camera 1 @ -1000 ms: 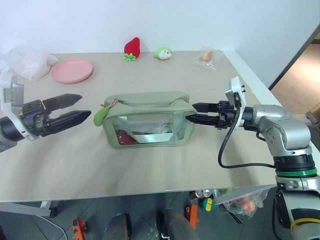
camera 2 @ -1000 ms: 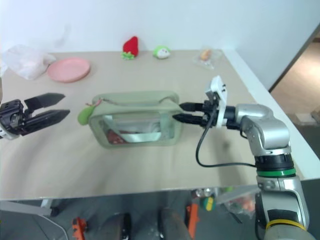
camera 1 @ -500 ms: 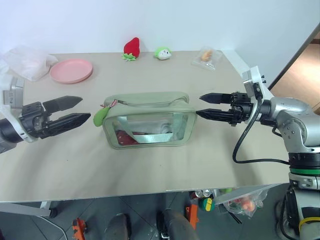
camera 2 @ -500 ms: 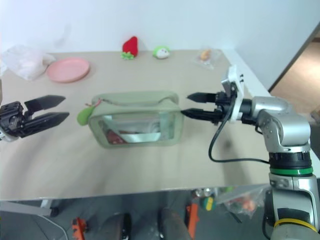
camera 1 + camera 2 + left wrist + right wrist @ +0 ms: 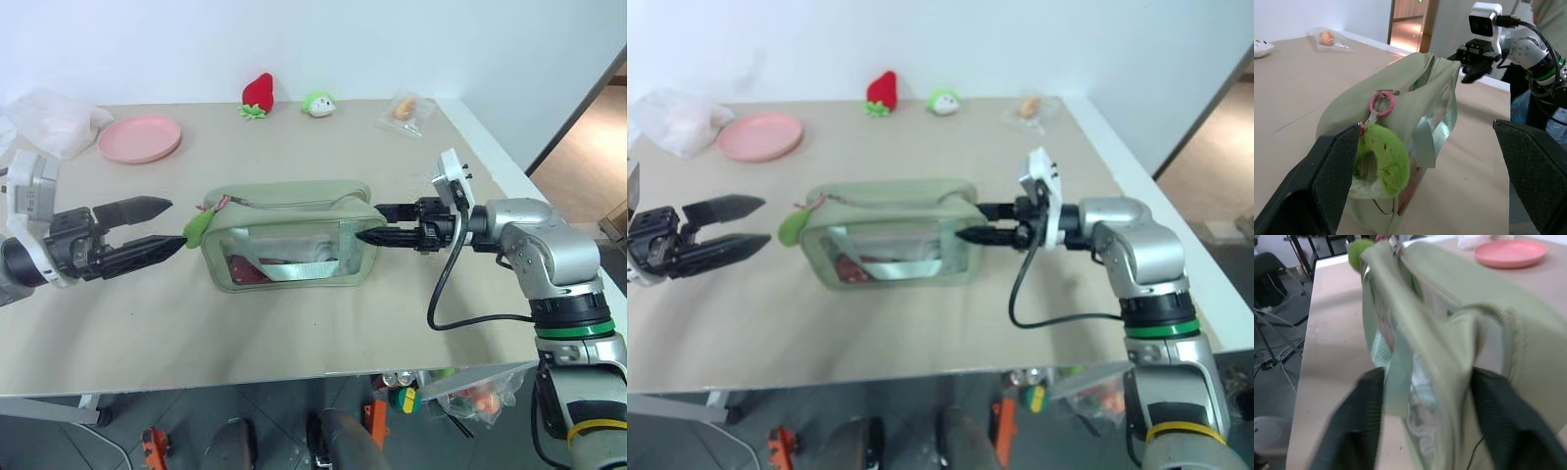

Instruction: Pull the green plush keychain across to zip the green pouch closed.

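Left wrist view: left tool (image 5: 1425, 161) spread around green plush keychain (image 5: 1382, 157); pinch it squarely; right tool (image 5: 377, 224) open around green pouch (image 5: 294, 245) end.

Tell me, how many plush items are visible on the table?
3: red strawberry plush and green-and-white plush toy at the far edge; green plush keychain at the green pouch.

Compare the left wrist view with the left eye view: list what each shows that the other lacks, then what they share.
Left wrist view alone: the small pink ring joining the zipper to the lime-green plush ring keychain, which hangs between the left hand's open fingers.

Left eye view alone: a round pink plate and a red strawberry plush at the table's far side.

Both: the boxy sage-green fabric pouch, with the right hand at its far end.
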{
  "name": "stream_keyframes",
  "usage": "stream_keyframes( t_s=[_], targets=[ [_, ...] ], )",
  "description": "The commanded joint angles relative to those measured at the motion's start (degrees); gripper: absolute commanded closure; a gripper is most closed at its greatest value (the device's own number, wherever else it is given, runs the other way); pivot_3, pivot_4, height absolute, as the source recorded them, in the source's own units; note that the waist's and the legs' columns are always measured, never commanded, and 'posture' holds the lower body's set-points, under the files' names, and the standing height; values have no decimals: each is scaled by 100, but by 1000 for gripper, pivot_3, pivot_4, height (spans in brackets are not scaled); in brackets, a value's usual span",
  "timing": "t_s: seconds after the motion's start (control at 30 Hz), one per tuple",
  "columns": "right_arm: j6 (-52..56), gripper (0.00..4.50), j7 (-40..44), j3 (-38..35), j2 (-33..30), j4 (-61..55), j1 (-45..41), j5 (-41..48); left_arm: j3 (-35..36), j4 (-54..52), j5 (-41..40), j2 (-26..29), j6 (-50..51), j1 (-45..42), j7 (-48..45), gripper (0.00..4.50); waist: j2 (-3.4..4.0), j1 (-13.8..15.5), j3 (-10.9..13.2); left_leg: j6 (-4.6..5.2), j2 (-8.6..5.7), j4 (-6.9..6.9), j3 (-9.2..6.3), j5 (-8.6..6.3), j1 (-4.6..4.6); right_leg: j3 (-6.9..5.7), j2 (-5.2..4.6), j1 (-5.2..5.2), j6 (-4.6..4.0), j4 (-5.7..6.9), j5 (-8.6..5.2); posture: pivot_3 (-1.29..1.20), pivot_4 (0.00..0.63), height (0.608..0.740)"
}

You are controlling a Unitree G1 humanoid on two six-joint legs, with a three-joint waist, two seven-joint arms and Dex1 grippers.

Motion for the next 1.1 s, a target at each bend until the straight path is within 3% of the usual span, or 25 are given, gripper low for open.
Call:
stream_keyframes(
  t_s=[0.03, 0.07, 0.13, 0.33, 0.7, 0.87, 0.93, 0.97, 1.0, 1.1],
  targets=[
    [-85, 3640, 106, -138, -2, 48, -126, 67, 282, -107, -60, 109, -23, 129, 33, 0, 0, 0, 0, 0, 1, 0, 0, 0, 0, -1, 2, 0, -1, 0, -1, 0, 150, 740],
    [-85, 4071, 113, -137, -4, 45, -120, 68, 320, -71, -49, 116, -30, 177, 31, 0, 0, 0, 0, 0, 1, -1, 0, 0, -1, -1, 2, -2, -3, 0, -1, 0, 150, 740],
    [-86, 4457, 129, -136, -8, 22, -106, 74, 372, 59, 13, 129, -53, 281, 12, 0, 0, 0, 0, 0, 2, -1, -1, 0, 0, 0, 5, -2, -4, 0, -2, 0, 150, 740],
    [-94, 4457, 113, -121, 9, -23, -76, 41, 212, 172, 301, 67, -230, 583, -119, 0, 0, 4, 0, -1, 4, -2, 0, -1, 0, -2, 5, -3, -5, 0, -3, 0, 150, 740],
    [-150, 4457, -111, -96, 25, -120, 26, -128, -468, 461, 393, -128, -246, -69, -112, 0, 0, 5, 0, -2, 1, -1, 0, -1, 1, 0, 7, -2, -4, 1, -2, 0, 150, 740],
    [-129, 4500, -166, -130, 22, -181, 81, -89, -638, 469, 463, -226, -310, -134, -108, 1392, 0, 0, 0, -2, 3, -1, 0, -2, 0, 1, 8, -2, -4, 1, -2, 0, 150, 740],
    [-126, 4500, -175, -147, 17, -197, 98, -69, -687, 522, 504, -273, -328, -172, -97, 2068, 0, 0, 0, -2, 3, -1, 0, -2, 0, 1, 8, -2, -4, 1, -2, 0, 150, 740],
    [-123, 4500, -179, -155, 16, -199, 100, -61, -706, 535, 514, -292, -330, -188, -91, 2641, 0, 1, 0, -2, 3, -1, 0, -2, 1, 0, 8, -2, -4, 1, -2, 0, 150, 740],
    [-125, 4500, -181, -159, 15, -201, 101, -59, -719, 536, 519, -305, -336, -199, -83, 2804, 0, 0, 0, -2, 3, -1, 0, -2, 1, 0, 8, -2, -4, 1, -2, 0, 150, 740],
    [-132, 4500, -187, -154, 25, -193, 90, -63, -760, 528, 537, -363, -355, -248, -30, 3901, 0, 0, 0, -2, 3, -1, 0, -2, 2, 1, 9, -1, -4, 1, -2, 0, 150, 740]
  ],
)
